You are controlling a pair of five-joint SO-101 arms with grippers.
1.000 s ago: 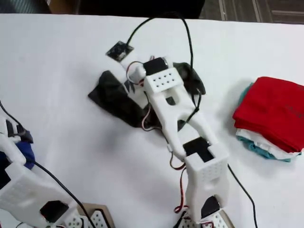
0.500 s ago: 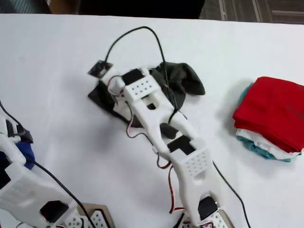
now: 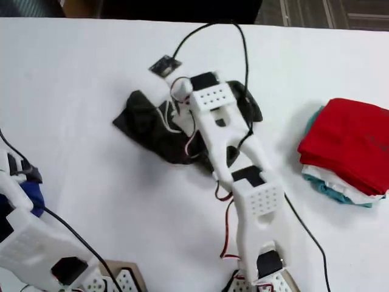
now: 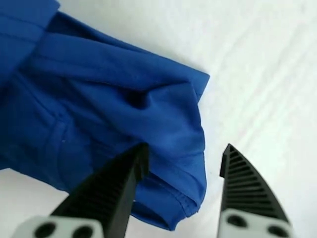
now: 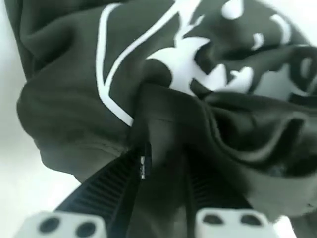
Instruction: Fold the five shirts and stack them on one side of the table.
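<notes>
Two pairs: left fingers (image 4: 111, 191) wide over blue shirt (image 4: 99, 89) edge, right fingers (image 5: 116, 184) tight on black shirt (image 3: 143, 121) fold.

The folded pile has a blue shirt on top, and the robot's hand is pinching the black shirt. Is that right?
Not quite. The top shirt on the folded pile is red, not blue, as the high view shows. The right hand is pinching the black shirt, as you said.

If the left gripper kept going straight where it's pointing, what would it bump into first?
Most likely the blue shirt. The left gripper is open, and the shirt's corner lies right ahead between its jaws, on the white table. How close it is, I can't tell.
</notes>
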